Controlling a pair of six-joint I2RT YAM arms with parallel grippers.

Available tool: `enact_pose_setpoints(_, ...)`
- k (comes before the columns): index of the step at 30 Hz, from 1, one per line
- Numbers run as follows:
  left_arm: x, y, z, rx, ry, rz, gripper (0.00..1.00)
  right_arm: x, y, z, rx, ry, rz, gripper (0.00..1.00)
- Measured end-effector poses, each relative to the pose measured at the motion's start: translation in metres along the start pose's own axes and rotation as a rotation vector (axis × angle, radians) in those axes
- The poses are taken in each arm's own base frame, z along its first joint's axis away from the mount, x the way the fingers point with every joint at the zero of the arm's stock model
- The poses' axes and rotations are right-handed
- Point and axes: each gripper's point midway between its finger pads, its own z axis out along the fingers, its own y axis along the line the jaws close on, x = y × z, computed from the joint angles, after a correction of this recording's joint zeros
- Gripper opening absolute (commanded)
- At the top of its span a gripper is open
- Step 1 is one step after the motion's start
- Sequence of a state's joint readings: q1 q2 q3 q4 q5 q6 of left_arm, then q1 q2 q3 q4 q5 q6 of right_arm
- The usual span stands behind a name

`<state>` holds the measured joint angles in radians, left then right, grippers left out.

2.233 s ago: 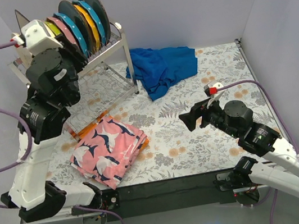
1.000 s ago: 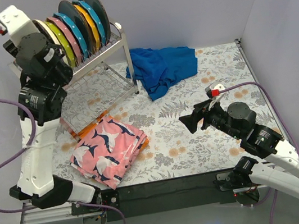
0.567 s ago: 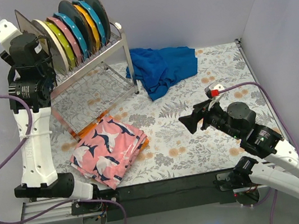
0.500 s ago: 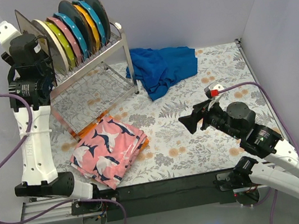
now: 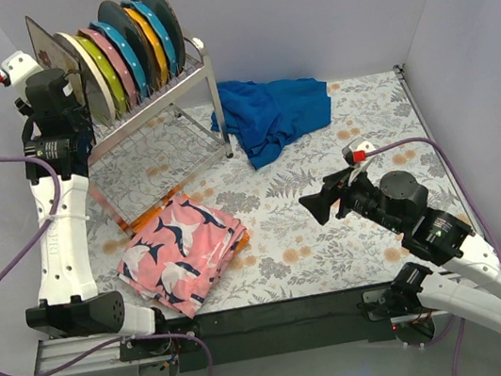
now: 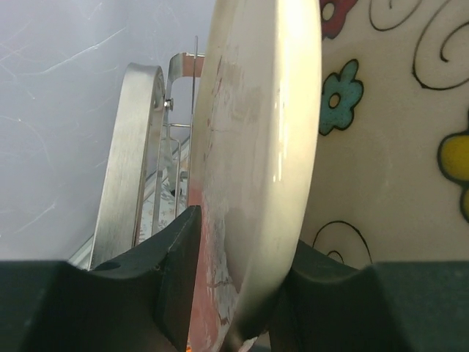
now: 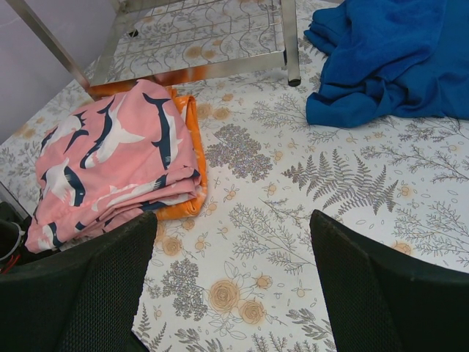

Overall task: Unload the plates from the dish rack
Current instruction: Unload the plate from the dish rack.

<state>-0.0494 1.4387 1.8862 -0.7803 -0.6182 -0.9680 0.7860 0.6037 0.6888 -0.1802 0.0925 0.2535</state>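
— Where do we stand with the plates [image 5: 125,38]?

— They stand on edge in a row in the dish rack [image 5: 179,87], between its prongs. We are at the rack's left end, on the cream plate [image 6: 256,147]. It sits upright in its slot, with a floral pattern on its face.

— And the left gripper [image 6: 234,253]?

— Its fingers [image 6: 176,271] sit on both faces of that plate's rim with no gap showing, so we read it as grasping the cream plate. How firmly, we cannot tell.

— So which step is in hand?

— Taking hold of an end plate. We judge the unloading barely begun, since the row looks full.

— What does the next move call for?

— A straight lift up out of the rack, along the plate's own plane, so that we neither scrape the neighbouring plate nor catch the rack's end frame. Then we need a spot on the table [image 5: 321,148] in front of the rack.

— The right gripper [image 5: 314,204]?

— It is spread wide and empty, hovering well apart from the rack, to its right and nearer us. The blue cloth [image 5: 272,113] lies just right of the rack, and the pink cloth [image 5: 182,247] in front of it.
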Motion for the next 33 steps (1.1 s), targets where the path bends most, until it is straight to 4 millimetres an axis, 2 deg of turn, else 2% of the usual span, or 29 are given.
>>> enact_pose_setpoints(2,0.0,-0.001,-0.001,0.01,-0.005,0.005,0.24,0.0,0.0,0.0,0.0,0.0,0.0,0.89)
enact_pose_setpoints(3,0.0,-0.002,-0.001,0.017,-0.009,0.008,0.15,0.0,0.0,0.0,-0.001,0.0,0.0,0.89)
enact_pose_setpoints(7,0.0,0.001,0.0,0.009,-0.013,0.056,0.0,0.0,0.0,0.0,-0.002,0.001,0.0,0.89)
enact_pose_setpoints(25,-0.006,-0.001,0.001,0.024,-0.017,0.127,0.0,0.005,-0.001,0.005,0.003,0.023,-0.003,0.89)
enact_pose_setpoints(33,-0.022,-0.005,-0.005,0.053,-0.052,0.129,0.0,0.006,-0.001,0.006,0.003,0.024,-0.003,0.89)
